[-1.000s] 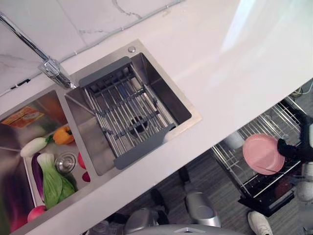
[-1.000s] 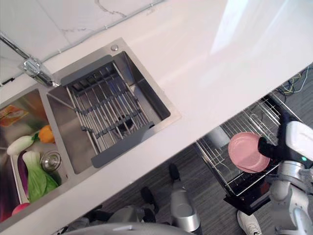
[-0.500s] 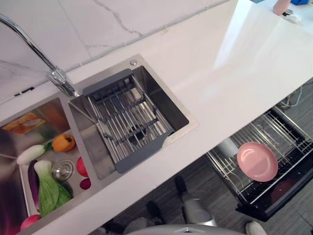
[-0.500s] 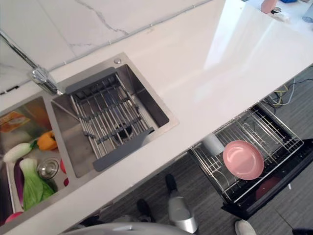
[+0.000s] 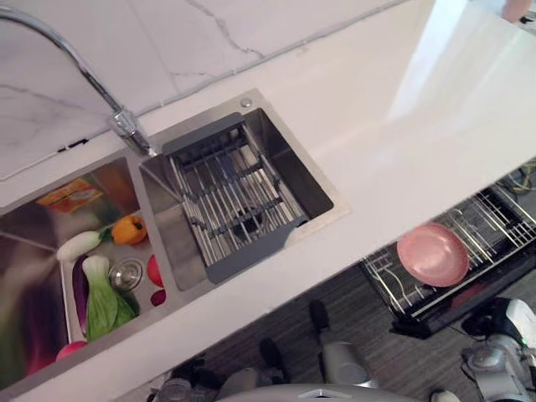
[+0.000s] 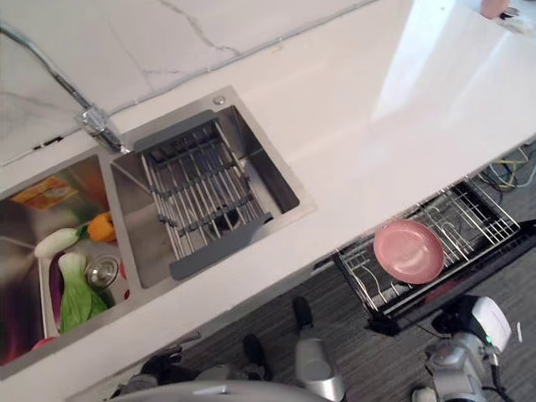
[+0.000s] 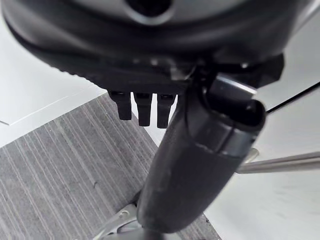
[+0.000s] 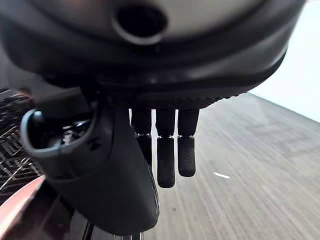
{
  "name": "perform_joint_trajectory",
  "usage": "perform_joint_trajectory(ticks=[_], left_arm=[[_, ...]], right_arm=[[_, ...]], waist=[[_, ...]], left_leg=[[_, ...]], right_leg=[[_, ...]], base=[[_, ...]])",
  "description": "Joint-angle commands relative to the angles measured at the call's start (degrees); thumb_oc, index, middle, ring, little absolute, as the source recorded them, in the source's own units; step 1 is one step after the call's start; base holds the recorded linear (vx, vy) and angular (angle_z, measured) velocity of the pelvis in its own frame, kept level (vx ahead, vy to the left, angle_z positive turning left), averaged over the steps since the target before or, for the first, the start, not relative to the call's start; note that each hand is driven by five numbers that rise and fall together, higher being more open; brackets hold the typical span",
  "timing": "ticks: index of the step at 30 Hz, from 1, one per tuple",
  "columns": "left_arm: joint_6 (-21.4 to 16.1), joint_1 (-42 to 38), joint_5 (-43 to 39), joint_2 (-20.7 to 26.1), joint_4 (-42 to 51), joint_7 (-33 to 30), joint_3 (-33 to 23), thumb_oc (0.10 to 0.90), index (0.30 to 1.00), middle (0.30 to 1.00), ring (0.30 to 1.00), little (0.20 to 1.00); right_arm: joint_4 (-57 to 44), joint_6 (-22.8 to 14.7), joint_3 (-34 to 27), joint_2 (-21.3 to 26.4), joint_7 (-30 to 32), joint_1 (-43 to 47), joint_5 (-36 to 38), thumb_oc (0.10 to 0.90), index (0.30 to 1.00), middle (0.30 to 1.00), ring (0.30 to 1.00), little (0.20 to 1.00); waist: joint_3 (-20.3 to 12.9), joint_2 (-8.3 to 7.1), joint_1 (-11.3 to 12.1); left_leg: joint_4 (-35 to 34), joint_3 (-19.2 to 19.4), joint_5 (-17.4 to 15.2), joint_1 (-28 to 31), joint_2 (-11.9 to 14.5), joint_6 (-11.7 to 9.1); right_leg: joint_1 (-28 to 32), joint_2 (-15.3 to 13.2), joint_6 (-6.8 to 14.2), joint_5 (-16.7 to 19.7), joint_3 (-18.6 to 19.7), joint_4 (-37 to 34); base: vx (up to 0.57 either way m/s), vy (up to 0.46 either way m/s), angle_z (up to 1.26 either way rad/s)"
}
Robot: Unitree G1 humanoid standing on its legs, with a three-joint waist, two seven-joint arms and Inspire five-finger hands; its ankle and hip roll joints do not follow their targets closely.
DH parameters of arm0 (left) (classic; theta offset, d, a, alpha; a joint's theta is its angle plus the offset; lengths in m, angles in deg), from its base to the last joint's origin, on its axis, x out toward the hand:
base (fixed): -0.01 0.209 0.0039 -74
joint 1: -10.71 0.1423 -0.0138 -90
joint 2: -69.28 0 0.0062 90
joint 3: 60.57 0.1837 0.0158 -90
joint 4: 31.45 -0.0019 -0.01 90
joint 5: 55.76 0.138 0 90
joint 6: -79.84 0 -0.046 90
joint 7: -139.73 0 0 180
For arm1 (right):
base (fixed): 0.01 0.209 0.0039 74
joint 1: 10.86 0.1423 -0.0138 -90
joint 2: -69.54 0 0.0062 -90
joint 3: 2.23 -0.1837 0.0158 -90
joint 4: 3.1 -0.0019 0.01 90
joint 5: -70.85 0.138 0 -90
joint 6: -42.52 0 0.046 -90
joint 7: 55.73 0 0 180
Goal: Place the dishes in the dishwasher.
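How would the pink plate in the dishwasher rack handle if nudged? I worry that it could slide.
The pink plate lies flat across the wire rack, not slotted upright, so a push would likely slide it. Its surface looks smooth and glossy, probably slippery. It seems rigid; whether it is light cannot be told.

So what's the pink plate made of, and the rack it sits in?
The pink plate looks like plastic: even matte colour with a soft sheen, though glazed ceramic is possible. The rack looks like metal wire, thin, silvery and glinting.

Plate [image 5: 432,253] in dishwasher rack [image 6: 469,219]
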Motion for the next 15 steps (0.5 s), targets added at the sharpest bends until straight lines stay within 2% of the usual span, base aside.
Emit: perform_joint_trajectory(ticks=[1, 2, 4, 5, 6, 8, 11, 14, 15], left_arm=[[-0.9, -3.3, -1.2, 2.3, -0.4, -0.9, 2.7, 0.800, 0.900, 0.900, 0.900, 0.900], [-0.9, -3.5, -1.6, 2.2, -0.2, -1.0, 3.1, 0.800, 0.900, 0.900, 0.900, 0.900], [-1.0, -3.5, -1.7, 2.1, -0.2, -1.1, 3.3, 0.800, 0.900, 0.900, 0.900, 0.900], [-0.9, -3.5, -2.1, 2.0, -0.4, -1.1, 3.4, 0.800, 0.900, 0.900, 0.900, 0.900], [-0.9, -3.5, -2.2, 2.0, -0.6, -1.2, 3.4, 0.800, 0.900, 0.900, 0.900, 0.900], [-0.9, -3.4, -2.2, 2.0, -0.6, -1.2, 3.4, 0.800, 0.900, 0.900, 0.900, 0.900], [-0.7, -3.4, -2.6, 1.8, -1.3, -1.2, 3.0, 0.800, 0.900, 0.900, 0.900, 0.900], [-0.4, -3.5, -2.5, 1.8, -2.8, -0.6, 2.5, 0.800, 0.900, 0.900, 0.900, 0.900], [-0.4, -3.5, -2.5, 1.8, -2.8, -0.6, 2.5, 0.800, 0.900, 0.900, 0.900, 0.900]], right_arm=[[-8.8, -9.4, 5.6, 2.7, -1.9, 13.6, -7.4, 0.400, 0.300, 0.300, 0.300, 0.300], [-7.9, -9.5, 7.4, 2.3, -2.6, 15.4, -6.5, 0.400, 0.300, 0.300, 0.300, 0.300], [-7.6, -9.5, 8.1, 2.3, -2.8, 16.2, -6.4, 0.400, 0.300, 0.300, 0.300, 0.300], [-6.2, -9.6, 9.1, 2.1, -3.0, 17.0, -5.3, 0.582, 0.573, 0.573, 0.573, 0.573], [-5.6, -9.6, 9.2, 1.8, -3.0, 16.8, -4.8, 0.800, 0.900, 0.900, 0.900, 0.900], [-5.6, -9.6, 9.2, 1.8, -2.9, 16.8, -4.8, 0.800, 0.900, 0.900, 0.900, 0.900], [-0.2, -9.8, 9.3, 0.3, -3.1, 15.5, -1.3, 0.800, 0.900, 0.900, 0.900, 0.900], [9.9, -9.5, 9.4, -1.8, -4.4, 12.7, 2.3, 0.800, 0.900, 0.900, 0.900, 0.900], [10.0, -9.6, 9.5, -1.8, -4.4, 12.8, 2.3, 0.800, 0.900, 0.900, 0.900, 0.900]], waist=[[-0.9, -2.46, 4.8], [-1.2, -2.37, 5.7], [-1.4, -2.37, 6.4], [-1.6, -2.35, 7.0], [-1.6, -2.36, 7.2], [-1.6, -2.36, 7.1], [-1.7, -2.53, 7.6], [-1.9, -2.69, 7.7], [-1.9, -2.69, 7.6]], left_leg=[[7.4, -5.4, -5.4, -1.2, 2.4, -4.2], [7.1, -6.7, -5.0, -1.3, 2.4, -4.4], [7.0, -7.2, -4.7, -1.4, 2.5, -4.5], [6.7, -8.5, -4.3, -1.5, 2.6, -4.8], [6.5, -9.0, -4.1, -1.5, 2.6, -4.8], [6.5, -9.1, -4.1, -1.5, 2.6, -4.8], [5.9, -10.7, -3.5, -1.7, 2.7, -5.1], [4.9, -12.4, -2.8, -1.6, 2.7, -5.2], [4.9, -12.4, -2.8, -1.5, 2.7, -5.2]], right_leg=[[2.6, -7.6, 5.3, -10.1, 0.2, 4.6], [3.7, -7.8, 5.1, -10.3, -1.4, 4.0], [4.2, -7.9, 5.0, -10.4, -2.0, 3.9], [5.3, -8.0, 4.8, -10.7, -3.8, 3.5], [5.7, -8.0, 4.7, -10.8, -4.5, 3.4], [5.8, -8.0, 4.7, -10.8, -4.6, 3.4], [6.9, -8.1, 4.5, -11.3, -6.6, 3.2], [8.1, -8.0, 4.3, -12.0, -8.8, 3.2], [8.2, -8.0, 4.3, -12.0, -8.9, 3.1]], base=[[0.03, -0.068, 0.49], [0.02, -0.048, 0.35], [0.02, -0.054, 0.56], [0.04, -0.069, 0.92], [0.03, -0.051, 0.66], [0.01, -0.017, 0.43], [0.02, -0.033, 0.35], [0.03, -0.018, 0.34], [0.01, -0.010, 0.47]])
